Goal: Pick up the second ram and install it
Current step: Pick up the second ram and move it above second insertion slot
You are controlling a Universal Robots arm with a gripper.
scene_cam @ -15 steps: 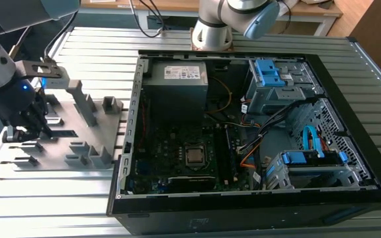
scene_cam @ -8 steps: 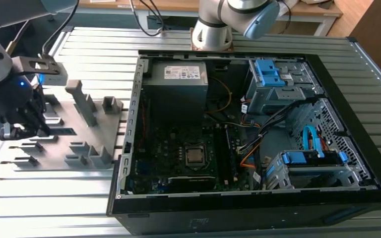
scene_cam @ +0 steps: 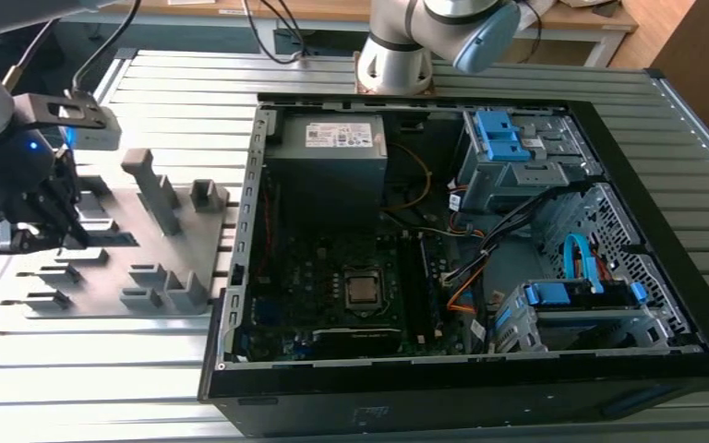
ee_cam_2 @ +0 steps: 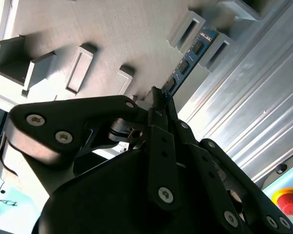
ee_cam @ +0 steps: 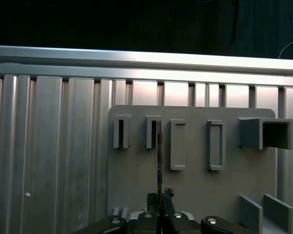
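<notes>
My gripper (scene_cam: 69, 233) hangs over the grey holder tray (scene_cam: 145, 269) at the exterior view's left. Its fingers are shut on the near end of the second ram (scene_cam: 106, 238), a thin dark strip lying along the tray. In the second wrist view the gripper (ee_cam_2: 156, 97) pinches the ram (ee_cam_2: 188, 58), whose far end sits between two upright ribs of the tray (ee_cam_2: 112, 39). The first wrist view has the ram (ee_cam: 159, 156) edge-on, running from the gripper (ee_cam: 159, 197) to a rib slot on the tray (ee_cam: 136, 170).
An open computer case (scene_cam: 250, 231) lies at the exterior view's right, with motherboard (scene_cam: 330, 263), CPU socket (scene_cam: 361, 289) and memory slots (scene_cam: 426, 277). The arm's base (scene_cam: 398, 51) stands behind it. A red stop button (ee_cam_2: 288, 200) sits off the slatted table.
</notes>
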